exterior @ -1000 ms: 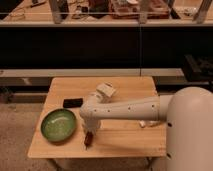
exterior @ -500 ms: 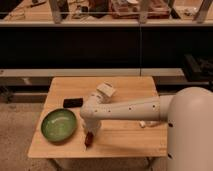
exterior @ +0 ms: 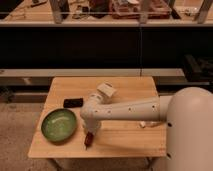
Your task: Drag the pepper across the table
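Note:
A small dark red pepper point(exterior: 88, 142) lies on the wooden table point(exterior: 125, 140) near its front edge, just right of the green bowl. My white arm reaches in from the right across the table. Its wrist bends down, and the gripper point(exterior: 90, 133) points straight down at the pepper's top end. The gripper hides where it meets the pepper, so I cannot tell whether it touches it.
A green bowl point(exterior: 58, 124) sits at the table's front left. A black flat object point(exterior: 73, 102) lies behind it. A white box point(exterior: 106, 90) stands mid-table behind the arm. A small white item point(exterior: 145, 123) lies under the forearm. Dark shelving stands behind the table.

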`<state>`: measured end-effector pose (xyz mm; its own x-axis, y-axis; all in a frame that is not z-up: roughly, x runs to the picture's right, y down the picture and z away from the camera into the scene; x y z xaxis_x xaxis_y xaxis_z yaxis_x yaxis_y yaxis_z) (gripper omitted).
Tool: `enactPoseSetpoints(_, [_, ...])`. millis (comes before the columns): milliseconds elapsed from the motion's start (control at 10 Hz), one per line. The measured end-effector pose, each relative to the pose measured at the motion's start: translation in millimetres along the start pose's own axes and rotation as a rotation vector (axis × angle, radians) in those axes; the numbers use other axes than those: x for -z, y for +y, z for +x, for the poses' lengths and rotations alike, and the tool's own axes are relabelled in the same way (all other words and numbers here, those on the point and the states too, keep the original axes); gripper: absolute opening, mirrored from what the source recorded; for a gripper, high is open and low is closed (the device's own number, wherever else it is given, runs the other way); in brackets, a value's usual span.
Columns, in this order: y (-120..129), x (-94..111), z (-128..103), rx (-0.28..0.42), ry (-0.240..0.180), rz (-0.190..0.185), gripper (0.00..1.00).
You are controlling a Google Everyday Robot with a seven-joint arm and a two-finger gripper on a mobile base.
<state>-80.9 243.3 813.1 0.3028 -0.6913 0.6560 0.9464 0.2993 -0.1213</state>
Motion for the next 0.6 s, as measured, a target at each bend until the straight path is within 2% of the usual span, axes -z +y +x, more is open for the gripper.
enactPoseSetpoints(200, [0,0,0,-0.007,0.001,0.007,0.21])
enactPoseSetpoints(400, [13,3,4,-0.034,0.006,0.017,0.03])
enactPoseSetpoints(600, [18,4,6,-0.047,0.009,0.019,0.00])
